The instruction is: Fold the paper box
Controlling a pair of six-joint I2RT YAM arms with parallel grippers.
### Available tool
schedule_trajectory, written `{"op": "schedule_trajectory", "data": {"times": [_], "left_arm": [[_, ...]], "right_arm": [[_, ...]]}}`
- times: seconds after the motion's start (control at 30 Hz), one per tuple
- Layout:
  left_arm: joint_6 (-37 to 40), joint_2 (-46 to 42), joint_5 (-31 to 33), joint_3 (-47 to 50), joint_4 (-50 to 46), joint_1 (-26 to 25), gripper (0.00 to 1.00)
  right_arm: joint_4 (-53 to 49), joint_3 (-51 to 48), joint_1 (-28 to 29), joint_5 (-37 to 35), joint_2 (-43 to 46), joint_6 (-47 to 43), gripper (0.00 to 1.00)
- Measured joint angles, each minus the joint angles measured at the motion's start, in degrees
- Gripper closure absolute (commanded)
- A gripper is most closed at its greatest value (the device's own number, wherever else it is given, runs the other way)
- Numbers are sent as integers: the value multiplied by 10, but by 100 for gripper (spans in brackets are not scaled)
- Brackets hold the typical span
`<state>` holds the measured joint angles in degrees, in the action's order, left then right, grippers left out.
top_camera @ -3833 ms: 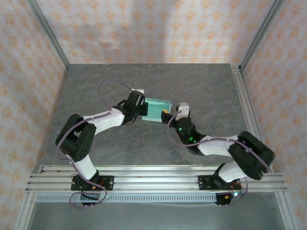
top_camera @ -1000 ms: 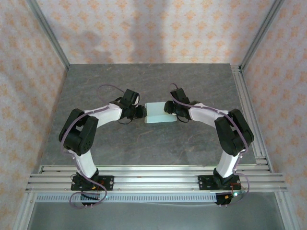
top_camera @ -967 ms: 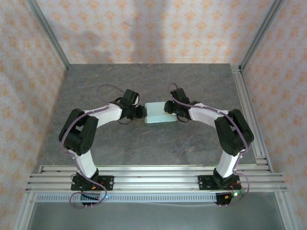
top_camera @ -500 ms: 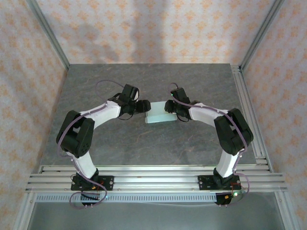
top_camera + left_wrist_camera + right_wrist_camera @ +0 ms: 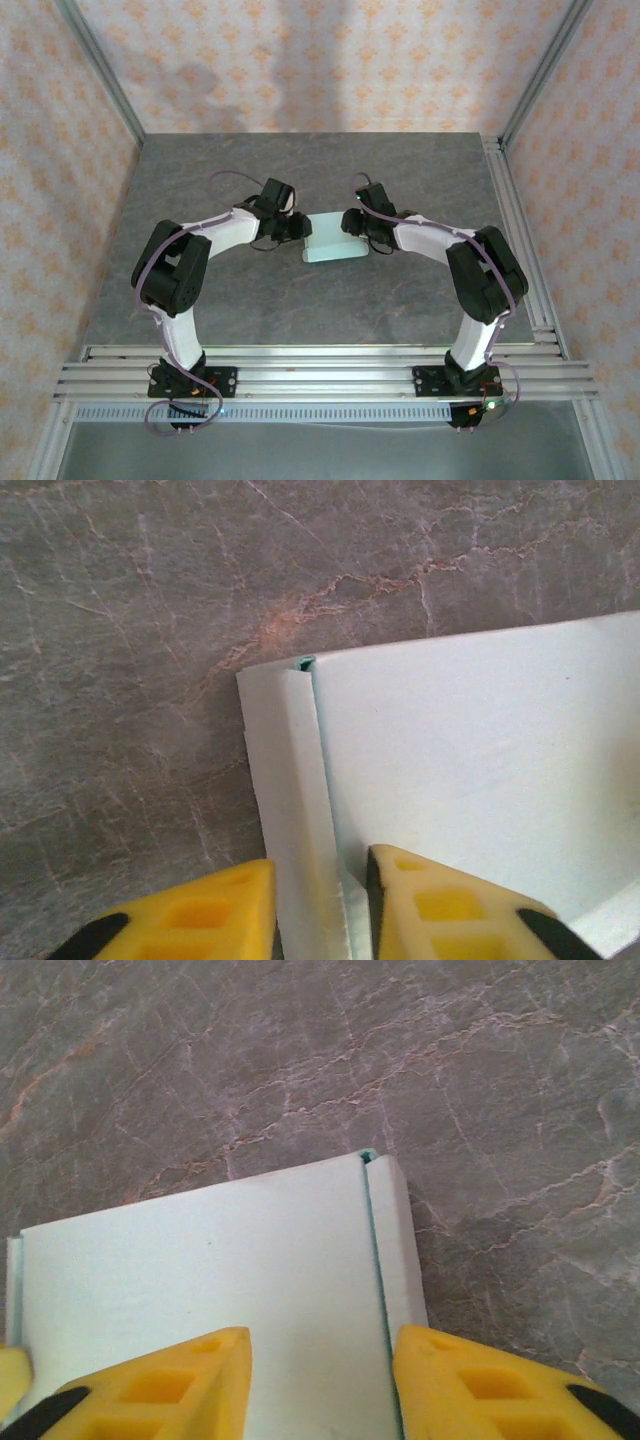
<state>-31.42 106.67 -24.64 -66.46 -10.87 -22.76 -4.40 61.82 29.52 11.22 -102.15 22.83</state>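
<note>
Mid-table [image 5: 300, 170], the paper box [image 5: 333, 240] lies flat between my two grippers. My left gripper [image 5: 320, 900] straddles its left end strip, fingers close either side, though I can't tell if they pinch. My right gripper [image 5: 320, 1370] hovers at the right end, fingers parted across the fold seam.

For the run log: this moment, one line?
paper box flat on table | left jaws astride its left end fold | right jaws apart over right end

**Soft, even light, no glare**

The overhead view is evenly lit, with faint grey shadows on the back wall [image 5: 200, 80] toward 11 and 12 o'clock. Both wrist views show the table [image 5: 120, 630] in sharp focus; the yellow fingers [image 5: 200, 915] at 6 o'clock are slightly soft.
</note>
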Motion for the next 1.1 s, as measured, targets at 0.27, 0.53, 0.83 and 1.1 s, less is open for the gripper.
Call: {"op": "schedule_trajectory", "data": {"times": [0.27,0.53,0.83,1.1], "left_arm": [[0,-1,-5,3,9,0,89],[4,-2,-35,17,35,12,93],[4,-2,-83,43,80,32,99],[6,-2,-105,53,97,42,99]], "right_arm": [[0,-8,-6,33,18,14,36],[40,-63,-61,99,42,56,27],[119,-114,-106,212,41,88,20],[235,-134,-112,307,4,124,20]]}}
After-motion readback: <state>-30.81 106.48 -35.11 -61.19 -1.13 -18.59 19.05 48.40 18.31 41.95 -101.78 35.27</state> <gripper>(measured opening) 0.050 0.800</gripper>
